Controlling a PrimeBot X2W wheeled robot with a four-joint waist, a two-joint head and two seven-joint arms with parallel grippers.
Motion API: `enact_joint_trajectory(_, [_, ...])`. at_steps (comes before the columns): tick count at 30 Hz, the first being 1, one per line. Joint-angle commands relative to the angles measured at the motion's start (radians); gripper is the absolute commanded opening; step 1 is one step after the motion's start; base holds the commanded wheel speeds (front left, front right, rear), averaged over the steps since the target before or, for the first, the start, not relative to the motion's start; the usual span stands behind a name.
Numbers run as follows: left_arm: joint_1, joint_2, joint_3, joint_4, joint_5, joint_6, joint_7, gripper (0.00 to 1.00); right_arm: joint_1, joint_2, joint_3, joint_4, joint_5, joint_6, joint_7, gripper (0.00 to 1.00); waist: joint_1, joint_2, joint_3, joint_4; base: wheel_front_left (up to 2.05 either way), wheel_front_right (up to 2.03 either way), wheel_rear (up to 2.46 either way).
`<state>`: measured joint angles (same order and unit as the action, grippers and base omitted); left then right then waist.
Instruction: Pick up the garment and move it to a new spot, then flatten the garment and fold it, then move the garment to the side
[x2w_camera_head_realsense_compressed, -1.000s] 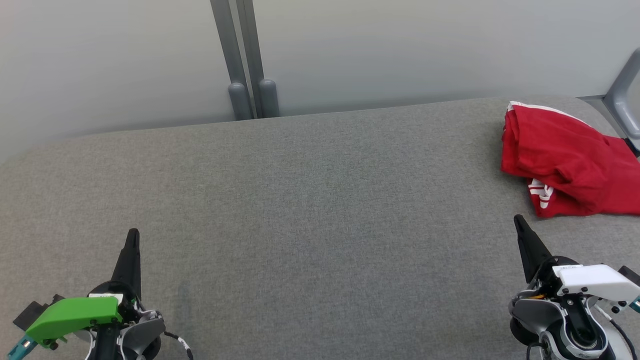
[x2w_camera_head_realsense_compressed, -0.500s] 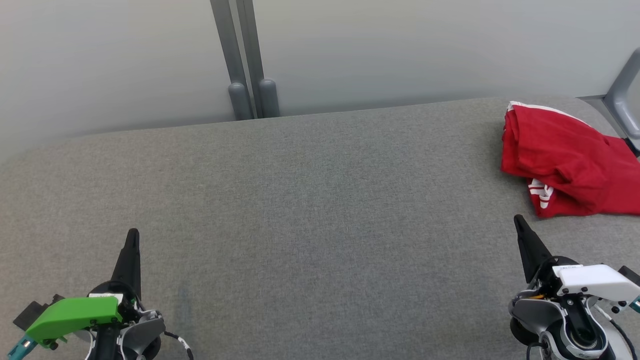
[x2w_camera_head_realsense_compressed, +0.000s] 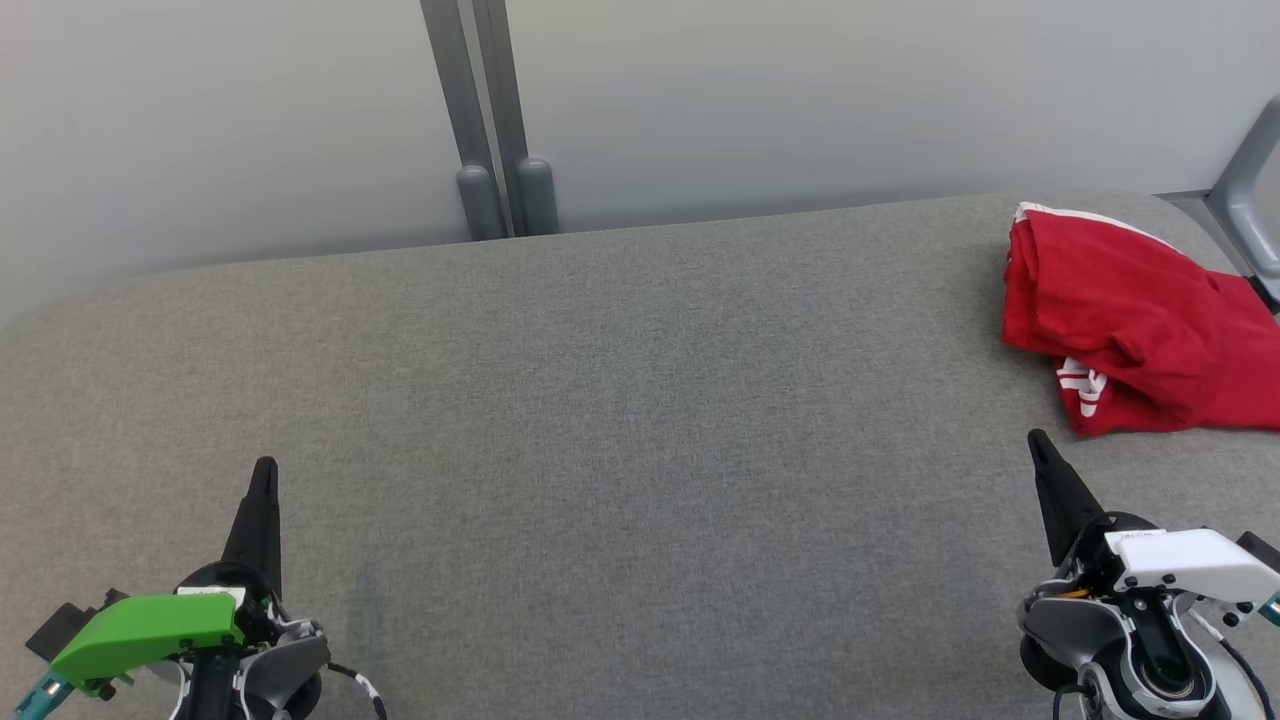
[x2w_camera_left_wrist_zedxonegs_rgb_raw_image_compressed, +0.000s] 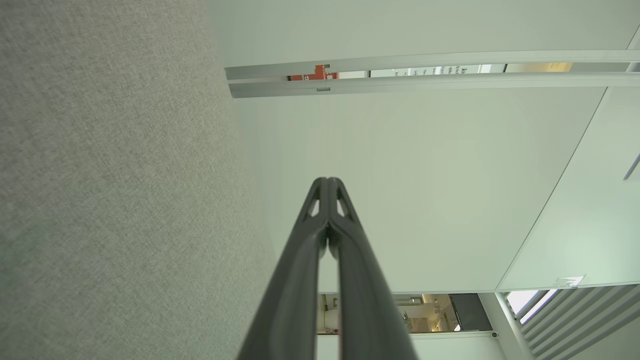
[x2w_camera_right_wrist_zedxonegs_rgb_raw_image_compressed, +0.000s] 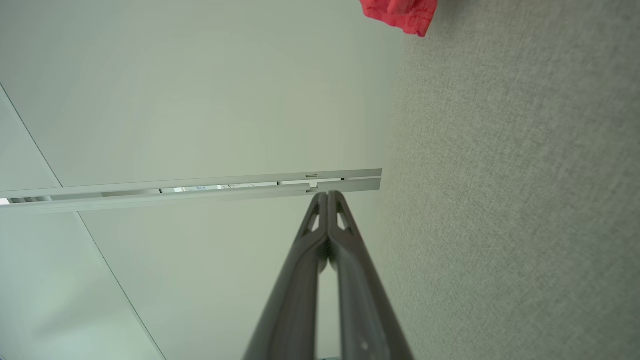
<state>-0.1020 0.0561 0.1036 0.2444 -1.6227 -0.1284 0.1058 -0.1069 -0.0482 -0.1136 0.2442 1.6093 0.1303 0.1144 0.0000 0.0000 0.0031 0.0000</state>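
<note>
1. The left gripper (x2w_camera_head_realsense_compressed: 265, 468) sat low over the near left of the counter, a green cover on its wrist. It pointed away from the robot toward the wall. Its two long dark fingers (x2w_camera_left_wrist_zedxonegs_rgb_raw_image_compressed: 295, 280) were pressed together tip to tip, pinching nothing.
2. The right gripper (x2w_camera_head_realsense_compressed: 1036, 440) sat low at the near right, a white cover on its wrist, and leaned slightly leftward. Its fingers (x2w_camera_right_wrist_zedxonegs_rgb_raw_image_compressed: 300, 280) were likewise pressed together and empty.
3. The crumpled red fabric garment with white stripes (x2w_camera_head_realsense_compressed: 1130, 320) lay bunched on the counter beyond the right fingers and a little to their right. It was clear of their tips and well apart from the left fingers. Soft folds crossed it, with a white-striped edge at its far corner and a white-striped patch on its near side. In the right wrist view a red edge of it (x2w_camera_right_wrist_zedxonegs_rgb_raw_image_compressed: 400, 12) showed ahead of the fingers.
4. The grey woven-fabric counter (x2w_camera_head_realsense_compressed: 640, 400) spread wide between the two pairs of fingers, its far edge rounded.
5. Beyond the fingers stood a pale grey-green wall (x2w_camera_head_realsense_compressed: 800, 100) with a pair of grey metal posts (x2w_camera_head_realsense_compressed: 490, 120) against it. A grey angled frame (x2w_camera_head_realsense_compressed: 1250, 180) rose just past the garment.
</note>
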Motion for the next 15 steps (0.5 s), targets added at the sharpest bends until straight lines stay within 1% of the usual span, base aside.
enact_joint_trajectory(1, [-0.013,0.002,0.005,0.001,0.005,-0.004,0.005,0.0,-0.006,-0.004,-0.001,0.002,0.007,0.001,0.003,0.0,0.0,0.0,0.0,0.0,0.0,0.0,0.0])
enact_joint_trajectory(15, [-0.013,0.001,0.006,0.001,0.005,-0.004,0.006,0.0,-0.006,-0.004,-0.001,0.002,0.007,0.001,0.003,0.0,0.0,0.0,0.0,0.0,0.0,0.0,0.0])
